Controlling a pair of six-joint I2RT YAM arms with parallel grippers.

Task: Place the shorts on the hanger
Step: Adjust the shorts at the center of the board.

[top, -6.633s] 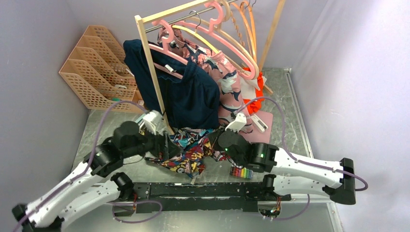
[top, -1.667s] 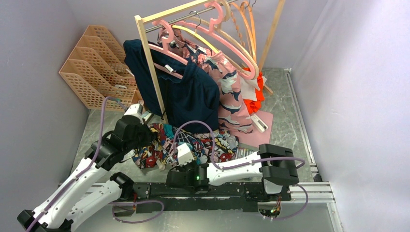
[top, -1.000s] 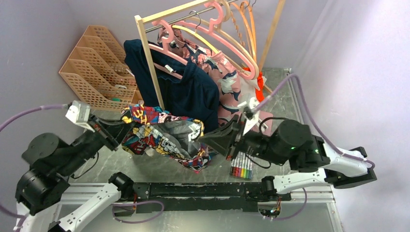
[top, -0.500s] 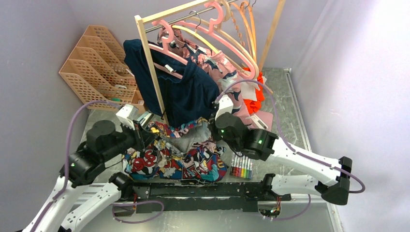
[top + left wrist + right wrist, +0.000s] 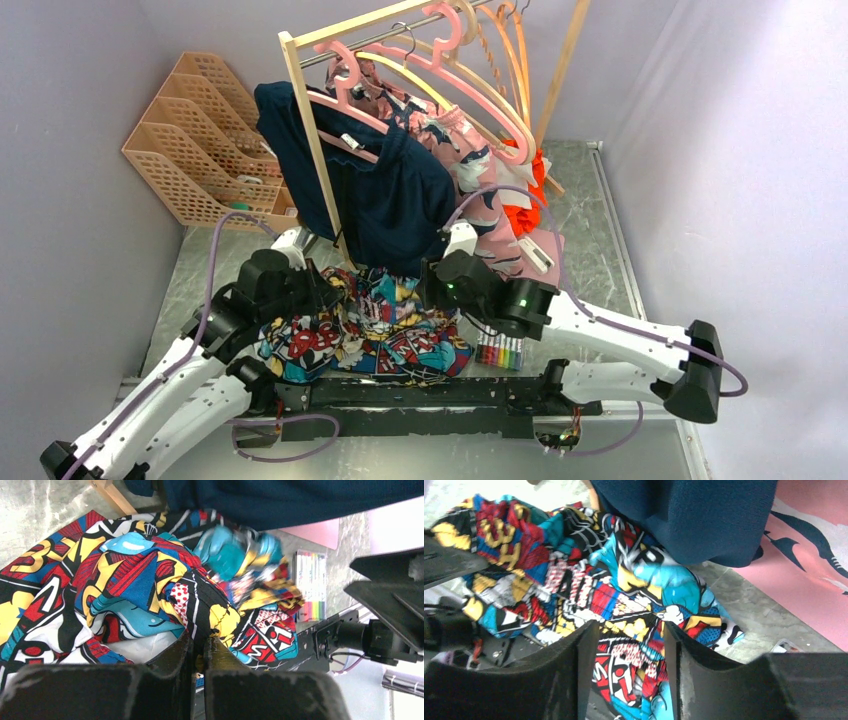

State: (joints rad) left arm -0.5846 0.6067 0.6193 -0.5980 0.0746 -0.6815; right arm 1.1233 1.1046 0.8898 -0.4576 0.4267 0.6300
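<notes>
File trays [image 5: 195, 140]: orange lattice set, far-left corner of the table [image 5: 590, 230], against the wall.
Left gripper [image 5: 198, 655]: clenched on a raised fold of the shorts [image 5: 375, 335]. In the left wrist view a black-and-yellow ridge of fabric runs down into the narrow slit between the fingers.
Shorts: spread on the table at the near edge, between the two grippers. Far edge lies under the hem of the navy garment [image 5: 400, 200]. Not on any hanger.
Rack [image 5: 312, 140]: pale wooden frame, its post rising from the table just behind the shorts.
Navy garment: hangs from the rack, its hem just above the shorts.
Right gripper [image 5: 628, 630]: released, fingers about half open. Shorts fabric fills the gap between them in the right wrist view. Contact with the fabric cannot be told.
Hanger [image 5: 446, 20]: pale pink, hooked on the rack rail at the top of the overhead view, bare, well apart from the shorts.
Pink garment [image 5: 480, 195]: navy-and-white pattern, hangs right of the navy garment.
Marker set [image 5: 498, 352]: flat on the table, just right of the shorts.
</notes>
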